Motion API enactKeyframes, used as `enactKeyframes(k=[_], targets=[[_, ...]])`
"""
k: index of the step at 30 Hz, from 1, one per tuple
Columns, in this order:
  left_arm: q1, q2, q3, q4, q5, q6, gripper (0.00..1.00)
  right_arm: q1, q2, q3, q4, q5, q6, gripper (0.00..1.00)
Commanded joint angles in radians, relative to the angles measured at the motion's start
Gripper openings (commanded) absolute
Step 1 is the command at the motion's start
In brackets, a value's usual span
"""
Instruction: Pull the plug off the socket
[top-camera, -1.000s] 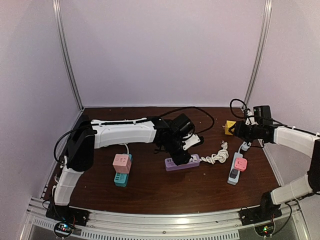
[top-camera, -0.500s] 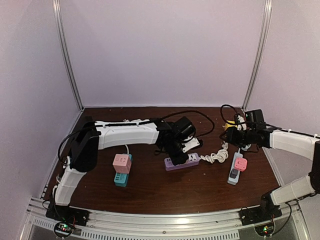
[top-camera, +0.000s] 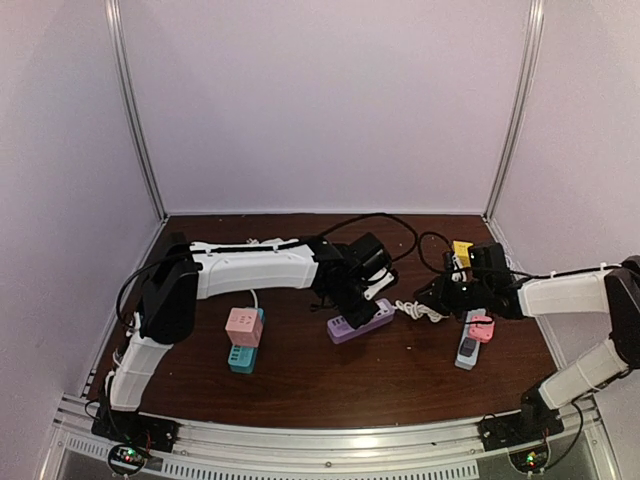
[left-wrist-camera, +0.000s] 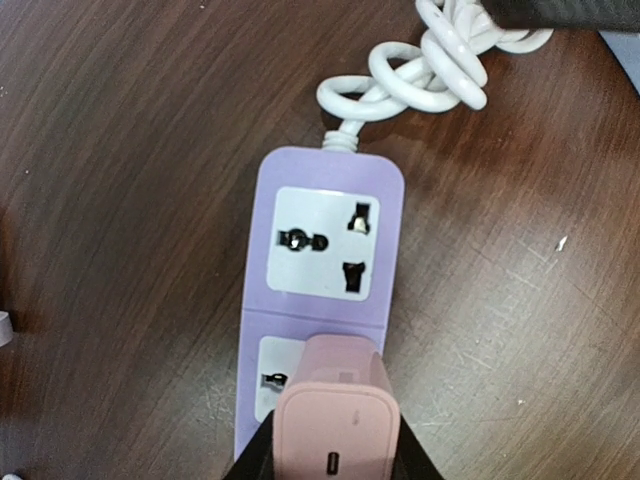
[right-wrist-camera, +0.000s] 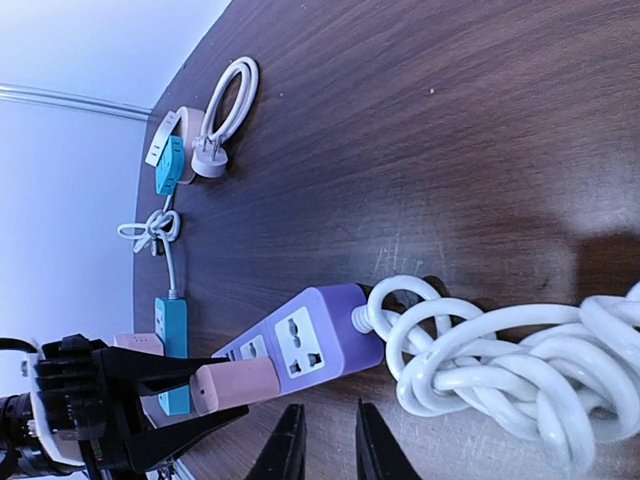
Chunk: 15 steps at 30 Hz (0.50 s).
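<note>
Pink plug (left-wrist-camera: 337, 420) sits clamped in the left jaws, seated around the middle of the purple strip (left-wrist-camera: 325, 175), while the right jaws, nearly together beside the white cord (right-wrist-camera: 480, 350), show no clear grip, so next likely comes a straight pull with the strip steadied.

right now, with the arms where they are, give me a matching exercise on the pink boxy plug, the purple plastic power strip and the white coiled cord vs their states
Things:
1 pink boxy plastic plug
2 purple plastic power strip
3 white coiled cord

States:
a leaves the strip's short end
b clamped in the left gripper
c one socket face empty

Pairs: 1-b, 2-c, 3-a
</note>
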Motion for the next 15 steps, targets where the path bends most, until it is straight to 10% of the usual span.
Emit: enactKeyframes(k=[1, 15], targets=[[0.003, -0.001, 0.012, 0.044, -0.007, -0.086, 0.12, 0.048, 0.096, 0.013, 0.148, -0.016, 0.088, 0.13], [0.003, 0.000, 0.002, 0.049, 0.027, -0.099, 0.07, 0.174, 0.291, 0.070, 0.301, -0.004, 0.168, 0.07]])
